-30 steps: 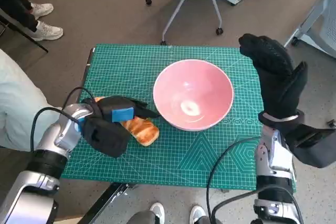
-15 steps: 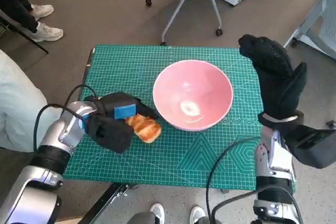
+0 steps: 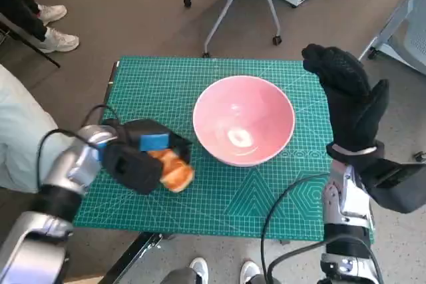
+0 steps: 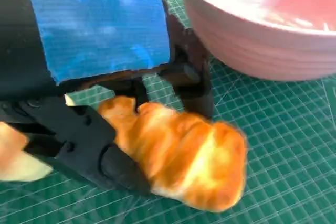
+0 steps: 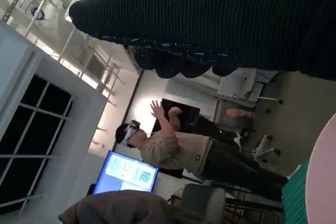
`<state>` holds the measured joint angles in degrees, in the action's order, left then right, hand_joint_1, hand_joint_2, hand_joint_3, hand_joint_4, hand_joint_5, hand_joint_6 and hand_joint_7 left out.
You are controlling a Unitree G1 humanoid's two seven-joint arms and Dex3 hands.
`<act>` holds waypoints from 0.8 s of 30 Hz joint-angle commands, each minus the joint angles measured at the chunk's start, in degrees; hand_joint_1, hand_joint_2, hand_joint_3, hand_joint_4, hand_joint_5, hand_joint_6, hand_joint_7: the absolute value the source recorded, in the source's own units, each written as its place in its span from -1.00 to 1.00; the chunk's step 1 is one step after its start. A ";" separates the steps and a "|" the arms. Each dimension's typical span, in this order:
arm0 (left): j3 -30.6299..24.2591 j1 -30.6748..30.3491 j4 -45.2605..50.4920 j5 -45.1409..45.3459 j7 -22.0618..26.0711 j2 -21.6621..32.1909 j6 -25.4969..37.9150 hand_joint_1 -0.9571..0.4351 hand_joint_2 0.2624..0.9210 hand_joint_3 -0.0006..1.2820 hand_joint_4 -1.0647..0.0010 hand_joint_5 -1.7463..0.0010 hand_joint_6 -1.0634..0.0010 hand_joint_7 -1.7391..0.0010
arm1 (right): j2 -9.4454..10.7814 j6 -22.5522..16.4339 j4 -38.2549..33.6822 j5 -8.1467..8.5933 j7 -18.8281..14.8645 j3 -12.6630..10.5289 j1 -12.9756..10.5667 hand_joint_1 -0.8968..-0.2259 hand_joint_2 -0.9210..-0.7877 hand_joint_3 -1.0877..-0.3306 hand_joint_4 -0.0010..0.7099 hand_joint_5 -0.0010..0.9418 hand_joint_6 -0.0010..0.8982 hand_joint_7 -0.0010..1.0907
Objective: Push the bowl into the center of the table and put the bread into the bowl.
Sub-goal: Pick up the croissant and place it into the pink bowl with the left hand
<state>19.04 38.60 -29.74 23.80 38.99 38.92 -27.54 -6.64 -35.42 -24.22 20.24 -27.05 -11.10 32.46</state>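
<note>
On the counter [image 3: 219, 78], the left hand [image 3: 136, 157] grips the bread [image 3: 174, 171] just beside the pink bowl [image 3: 243, 120].
Black fingers [image 4: 79, 140] clamp the golden bread from both sides, over the green mat; the bowl sits about mid-counter. At the bowl's right, the gloved right hand [image 3: 349, 98] is raised with fingers together, holding nothing.

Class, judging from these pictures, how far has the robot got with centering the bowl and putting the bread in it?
Done: the pink bowl sits about mid-table. In hand: the left hand grips the bread beside the bowl. Left: lifting the bread and dropping it in; the bowl holds nothing. The right hand is raised, holding nothing.
</note>
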 commanded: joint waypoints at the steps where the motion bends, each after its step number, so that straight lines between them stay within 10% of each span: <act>1: -6.06 -1.16 9.18 -7.08 2.23 2.94 2.36 0.38 0.99 -0.87 -0.32 -0.40 -0.13 -0.30 | -0.27 0.93 -0.56 0.55 -0.33 -0.26 -1.32 -0.39 -1.00 -0.05 -0.45 -0.99 -0.76 -0.13; 12: -15.31 -0.92 24.76 -18.18 0.91 1.79 8.21 0.38 0.93 -0.93 -0.45 -0.36 -0.35 -0.11 | -0.37 0.80 -0.65 0.51 -0.29 -0.48 -1.33 -0.39 -1.00 -0.04 -0.44 -0.99 -0.75 -0.15; 24: -12.04 7.83 23.18 -14.30 -5.49 -6.63 6.40 0.38 0.90 -0.94 -0.50 -0.28 -0.38 -0.13 | -0.18 0.00 -1.58 0.08 -0.30 -0.40 -1.13 -0.34 -1.00 -0.04 -0.44 -0.99 -0.74 -0.17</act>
<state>5.32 43.54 -5.38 8.08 34.72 34.41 -20.56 -6.67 -35.55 -24.80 20.26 -27.10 -11.32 32.45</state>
